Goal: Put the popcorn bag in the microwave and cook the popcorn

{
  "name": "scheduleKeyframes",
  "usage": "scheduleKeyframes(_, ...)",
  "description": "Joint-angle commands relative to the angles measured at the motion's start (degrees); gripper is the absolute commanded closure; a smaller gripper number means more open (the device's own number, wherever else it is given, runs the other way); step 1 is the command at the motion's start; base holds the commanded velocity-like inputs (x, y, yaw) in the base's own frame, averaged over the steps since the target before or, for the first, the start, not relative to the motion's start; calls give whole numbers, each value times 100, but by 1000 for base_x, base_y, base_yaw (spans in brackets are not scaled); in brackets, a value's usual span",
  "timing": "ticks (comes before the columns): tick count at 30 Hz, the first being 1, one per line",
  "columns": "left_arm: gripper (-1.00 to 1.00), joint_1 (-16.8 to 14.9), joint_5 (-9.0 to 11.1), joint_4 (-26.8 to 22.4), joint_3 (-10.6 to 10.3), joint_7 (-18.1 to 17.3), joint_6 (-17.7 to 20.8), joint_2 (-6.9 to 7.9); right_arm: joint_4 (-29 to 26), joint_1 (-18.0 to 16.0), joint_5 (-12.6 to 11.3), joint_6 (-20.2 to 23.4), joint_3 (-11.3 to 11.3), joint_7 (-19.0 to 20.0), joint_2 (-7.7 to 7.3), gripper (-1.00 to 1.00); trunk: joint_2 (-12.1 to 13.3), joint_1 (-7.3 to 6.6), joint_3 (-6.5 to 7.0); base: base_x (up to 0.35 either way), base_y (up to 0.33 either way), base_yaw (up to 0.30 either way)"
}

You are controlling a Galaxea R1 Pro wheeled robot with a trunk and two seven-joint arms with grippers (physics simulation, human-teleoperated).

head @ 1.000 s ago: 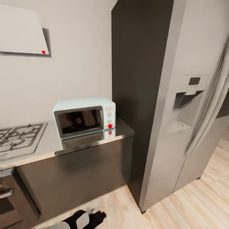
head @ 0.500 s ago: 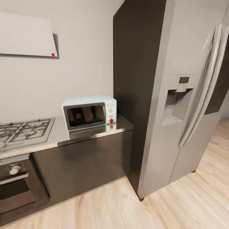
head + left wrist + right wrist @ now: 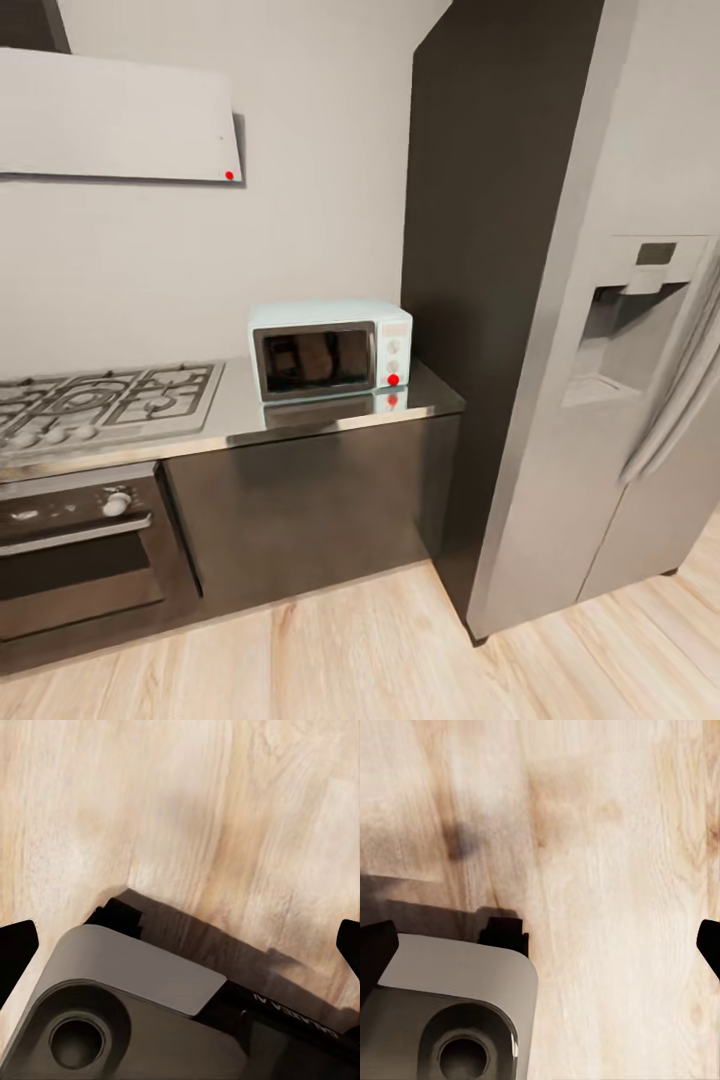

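Search for the popcorn bag is judged the step in hand, and the unseen countertop (image 3: 330, 425) stretches should be scanned. The microwave (image 3: 330, 349) sits shut at its right end. Both pincers, left gripper (image 3: 180, 945) and right gripper (image 3: 540, 945), are spread wide, empty, over floor (image 3: 607, 870).

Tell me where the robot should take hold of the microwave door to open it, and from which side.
Probably at the door's right edge, beside the whitish knob panel, coming from the front. The microwave faces the room on the countertop, door shut, and the tall dark cabinet stands close on its right, so a sideways approach looks blocked. No handle can be made out, so the hinge side is a guess.
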Motion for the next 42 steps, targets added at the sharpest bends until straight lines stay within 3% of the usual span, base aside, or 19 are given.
scheduleKeyframes(1, -100, -3, 38, 0, -48, 25, -13, -4, 9, -5, 50, -70, -46, 15, -5, -100, -3, 0, -6, 0, 0, 297)
scheduleKeyframes(11, -100, -1, 43, 0, -39, 52, -7, -15, -16, -5, 61, -137, -59, 66, -152, -100, -3, 0, -6, 6, 0, 300)
scheduleKeyframes(20, -100, -3, 43, 0, -39, 52, -5, -4, -18, -5, 68, -144, -45, 38, -138, -100, -3, 0, -6, 259, 0, 300)
scheduleKeyframes(28, -100, -3, 43, 0, -39, 52, -7, 0, -9, -5, 68, -146, -34, 24, -104, -100, -3, 0, -6, 28, 0, 293)
scheduleKeyframes(42, -100, -1, 43, 0, -39, 52, -7, -3, 17, -5, 66, -139, -60, 88, -75, -100, -3, 0, -6, 0, 0, 30)
